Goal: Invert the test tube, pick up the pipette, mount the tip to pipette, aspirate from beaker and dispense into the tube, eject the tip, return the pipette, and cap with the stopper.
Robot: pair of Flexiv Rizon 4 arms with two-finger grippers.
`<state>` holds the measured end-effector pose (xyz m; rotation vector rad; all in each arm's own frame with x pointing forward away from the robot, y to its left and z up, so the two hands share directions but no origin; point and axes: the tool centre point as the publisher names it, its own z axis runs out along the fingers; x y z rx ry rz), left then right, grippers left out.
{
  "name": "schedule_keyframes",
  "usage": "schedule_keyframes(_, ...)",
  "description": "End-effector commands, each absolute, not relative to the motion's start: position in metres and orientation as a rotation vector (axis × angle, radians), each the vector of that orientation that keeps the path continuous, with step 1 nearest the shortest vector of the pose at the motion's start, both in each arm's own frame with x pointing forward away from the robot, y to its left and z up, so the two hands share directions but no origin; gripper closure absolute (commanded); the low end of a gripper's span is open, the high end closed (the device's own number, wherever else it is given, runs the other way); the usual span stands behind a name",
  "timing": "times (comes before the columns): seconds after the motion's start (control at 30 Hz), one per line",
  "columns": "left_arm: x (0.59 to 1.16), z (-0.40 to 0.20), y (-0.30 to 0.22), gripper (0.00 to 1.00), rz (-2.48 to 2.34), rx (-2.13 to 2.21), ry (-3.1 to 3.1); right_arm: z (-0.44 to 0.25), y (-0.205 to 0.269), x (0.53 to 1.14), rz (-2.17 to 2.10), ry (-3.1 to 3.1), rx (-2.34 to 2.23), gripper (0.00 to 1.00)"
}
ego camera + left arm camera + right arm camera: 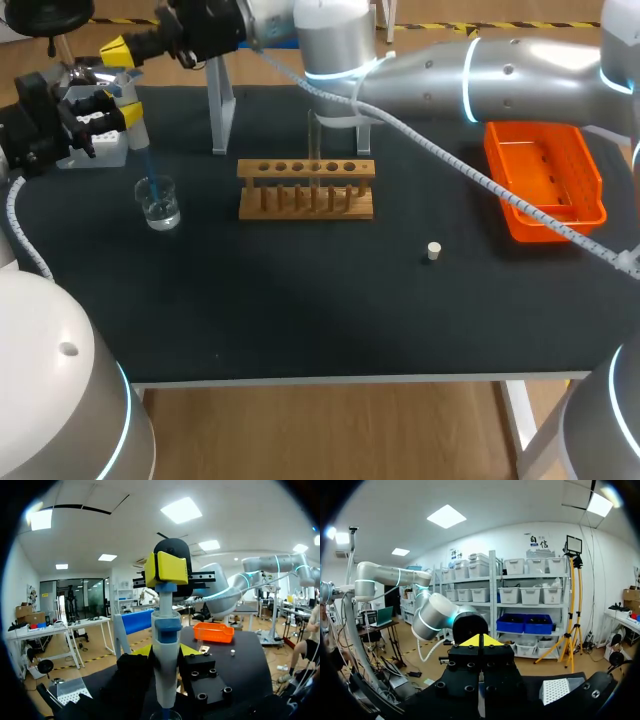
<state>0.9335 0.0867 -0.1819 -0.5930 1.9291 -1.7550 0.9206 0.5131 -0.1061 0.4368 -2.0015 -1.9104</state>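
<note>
Tabletop [300,310] – black. The front half is open; the far-left corner is crowded.

Right arm [520,85] – enters from the right and reaches across the back edge to the far-left corner. Its cable trails over the tray.

Left claw [166,652] – clamped on the pipette [133,125] and holding it upright. The head view shows mostly its black body.

Right claw [480,641] – yellow tips pressed together with nothing between them, as its own wrist view shows. The head view and the left wrist view show it sitting on the pipette's top button.

Orange tray [520,225] – right side. The arm hides its far rim.

Wooden rack [306,200] – centre, with the test tube [314,150] upright in a hole. The tube's glass is faint.

White stand [220,100] – behind the rack. Its top is hidden by the right arm.

White box [100,150] – far left, half hidden by the left claw.

Beaker [159,203] – left of the rack. The pipette's blue tip [148,170] dips into it. I cannot tell the liquid level.

Stopper [434,251] – alone on open cloth, well apart from the rack.
</note>
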Motion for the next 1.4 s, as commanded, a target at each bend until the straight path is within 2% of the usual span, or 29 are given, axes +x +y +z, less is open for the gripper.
schedule_keyframes(0.03, 0.933, -0.182, 0.086, 1.00, -1.753, -0.594, 1.928, -0.110, 0.517, 0.925, -1.901, -1.992, 0.446, 1.00)
schedule_keyframes(1.03, 0.933, -0.182, 0.086, 1.00, -1.753, -0.594, 1.928, -0.147, 0.511, 0.919, -1.864, -2.001, 0.380, 1.00)
schedule_keyframes(1.27, 0.933, -0.182, 0.086, 1.00, -1.753, -0.594, 1.928, -0.116, 0.502, 0.918, -1.910, -1.997, 0.428, 1.00)
schedule_keyframes(1.33, 0.933, -0.182, 0.086, 1.00, -1.753, -0.594, 1.928, -0.103, 0.494, 0.915, -1.930, -1.997, 0.450, 0.18)
schedule_keyframes(1.37, 0.933, -0.182, 0.086, 1.00, -1.753, -0.594, 1.928, -0.100, 0.491, 0.915, -1.936, -2.001, 0.455, 0.00)
schedule_keyframes(1.4, 0.933, -0.182, 0.086, 1.00, -1.753, -0.594, 1.928, -0.094, 0.484, 0.913, -1.942, -2.004, 0.463, 0.00)
